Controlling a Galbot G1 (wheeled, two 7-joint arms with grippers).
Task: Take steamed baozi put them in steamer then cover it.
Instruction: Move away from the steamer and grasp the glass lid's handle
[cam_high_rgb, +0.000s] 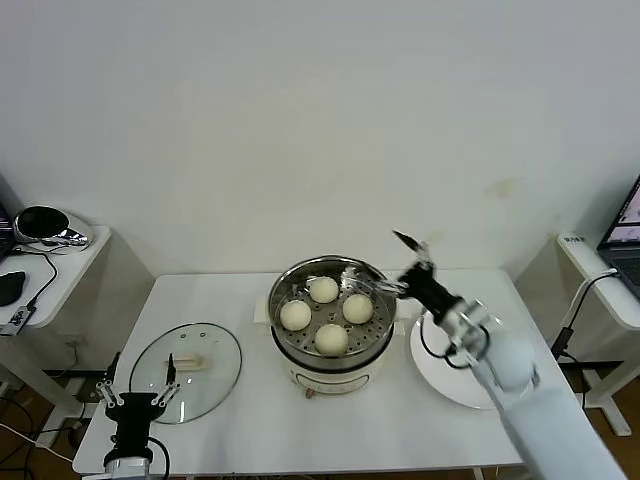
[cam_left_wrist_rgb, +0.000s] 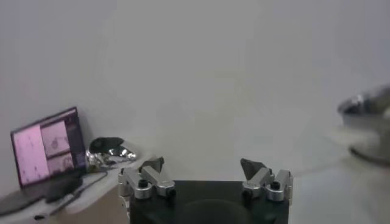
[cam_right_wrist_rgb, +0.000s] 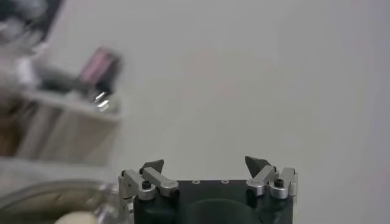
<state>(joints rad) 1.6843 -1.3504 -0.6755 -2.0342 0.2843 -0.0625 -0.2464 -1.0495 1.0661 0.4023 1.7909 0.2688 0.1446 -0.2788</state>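
Steamer (cam_high_rgb: 375, 345) holding four baozi (cam_high_rgb: 331, 339), right pincer (cam_high_rgb: 397, 262) spread at rim

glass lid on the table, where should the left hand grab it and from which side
Grip the cream oblong handle at the centre of the glass lid, coming from straight above. The lid lies flat, handle up, and the open left hand sits at its near edge.

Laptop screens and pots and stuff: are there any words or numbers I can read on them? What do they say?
No words or numbers can be read anywhere.
Laptop beside the table: its pink screen shows windows, too blurred to read.
Second laptop on the other side: only its edge shows; nothing readable.
Steamer: no label visible on its steel or its white base.
Glass lid: plain, no writing.
White plate: plain.
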